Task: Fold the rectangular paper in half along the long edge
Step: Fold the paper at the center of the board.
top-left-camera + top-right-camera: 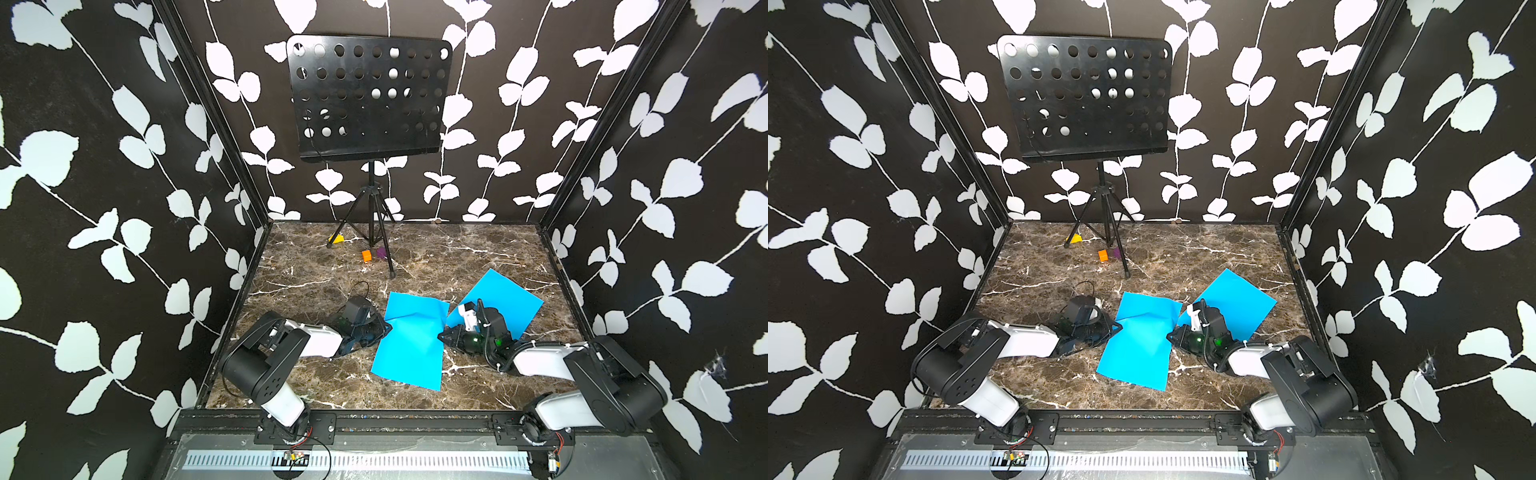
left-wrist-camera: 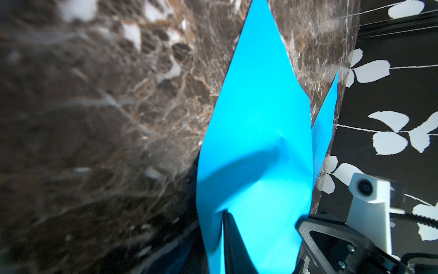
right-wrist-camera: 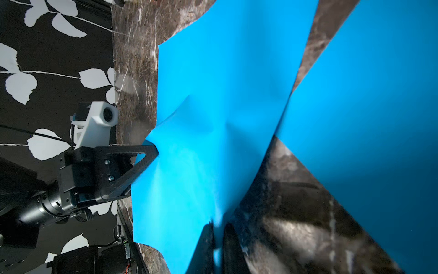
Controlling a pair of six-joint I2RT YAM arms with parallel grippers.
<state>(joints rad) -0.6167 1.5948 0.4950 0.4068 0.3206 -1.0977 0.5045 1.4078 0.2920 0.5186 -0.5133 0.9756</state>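
Note:
A blue rectangular paper (image 1: 409, 345) (image 1: 1138, 349) lies on the marble table (image 1: 316, 374), buckled, with a crease across its far part. My left gripper (image 1: 388, 326) (image 1: 1121, 326) is shut on the paper's left edge; in the left wrist view the sheet (image 2: 256, 118) runs between the jaws of the left gripper (image 2: 222, 215). My right gripper (image 1: 441, 334) (image 1: 1169, 336) pinches the right edge. In the right wrist view the paper (image 3: 213, 95) sits between the two dark fingers of the right gripper (image 3: 219, 225), and the left gripper (image 3: 152, 151) bites the opposite edge.
A second blue sheet (image 1: 507, 299) (image 1: 1241, 303) (image 3: 367, 95) lies flat behind my right wrist. A black music stand (image 1: 368, 95) rises at the back; one tripod foot (image 1: 392, 274) reaches toward the paper. Small orange (image 1: 366, 255), purple (image 1: 381, 251) and yellow (image 1: 336, 239) blocks sit near it.

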